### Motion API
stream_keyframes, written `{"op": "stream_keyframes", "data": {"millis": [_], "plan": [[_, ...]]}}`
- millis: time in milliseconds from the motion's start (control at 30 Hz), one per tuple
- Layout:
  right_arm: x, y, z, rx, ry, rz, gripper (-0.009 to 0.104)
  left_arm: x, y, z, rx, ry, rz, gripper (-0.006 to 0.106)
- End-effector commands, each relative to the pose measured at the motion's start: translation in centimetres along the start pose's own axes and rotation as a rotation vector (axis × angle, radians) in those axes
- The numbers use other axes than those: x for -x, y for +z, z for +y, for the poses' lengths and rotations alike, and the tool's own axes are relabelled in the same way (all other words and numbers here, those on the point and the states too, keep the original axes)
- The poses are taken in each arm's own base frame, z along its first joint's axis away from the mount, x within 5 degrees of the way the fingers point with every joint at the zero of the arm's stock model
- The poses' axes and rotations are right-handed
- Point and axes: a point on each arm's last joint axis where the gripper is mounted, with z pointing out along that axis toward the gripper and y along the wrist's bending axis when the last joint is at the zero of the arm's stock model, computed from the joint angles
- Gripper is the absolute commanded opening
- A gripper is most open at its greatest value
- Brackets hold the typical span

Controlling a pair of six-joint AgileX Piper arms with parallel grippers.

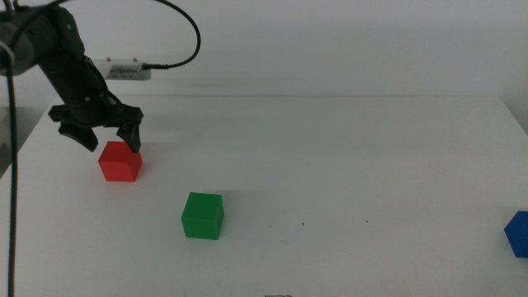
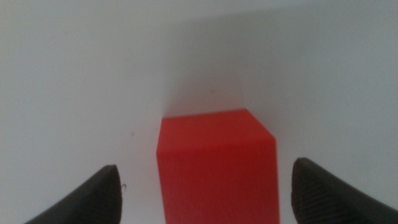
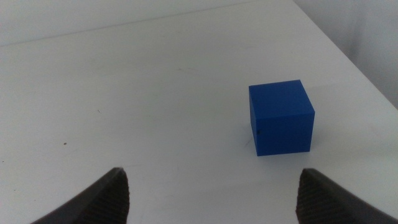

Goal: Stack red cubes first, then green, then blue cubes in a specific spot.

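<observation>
Red cube (image 1: 120, 161) flat, face forward, between spread left gripper (image 1: 108, 137) fingers (image 1: 132, 137)

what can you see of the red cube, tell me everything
The red cube is a small solid block with plain matte bright-red faces, sitting flat and square on the white table, far left. The left end effector hangs just above it, jaws open and straddling it; the left wrist view shows gaps on both sides, so nothing grips it. Only the tabletop touches it.

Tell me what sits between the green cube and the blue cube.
Nothing: the middle view shows only bare table between the green cube and blue cube.
</observation>
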Motion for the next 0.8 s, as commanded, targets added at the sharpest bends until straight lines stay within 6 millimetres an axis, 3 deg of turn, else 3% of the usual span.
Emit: {"op": "stream_keyframes", "data": {"millis": [0,267,433,600,767], "plan": [[0.7,-0.2,0.1,0.011,-0.027,-0.078,0.074,0.9,-2.9,-0.7,-0.004,0.01,-0.104,0.093],[0.7,-0.2,0.1,0.011,-0.027,-0.078,0.074,1.0,-1.0,-0.4,-0.009,0.004,-0.074,0.093],[0.7,-0.2,0.1,0.011,-0.027,-0.078,0.074,0.9,0.0,-0.3,-0.013,0.001,-0.053,0.087],[0.7,-0.2,0.1,0.011,-0.027,-0.078,0.074,0.9,0.3,-0.3,-0.014,-0.005,-0.047,0.071],[0.7,-0.2,0.1,0.011,-0.027,-0.078,0.074,0.7,-0.1,-0.4,-0.024,-0.032,-0.03,0.042]]}}
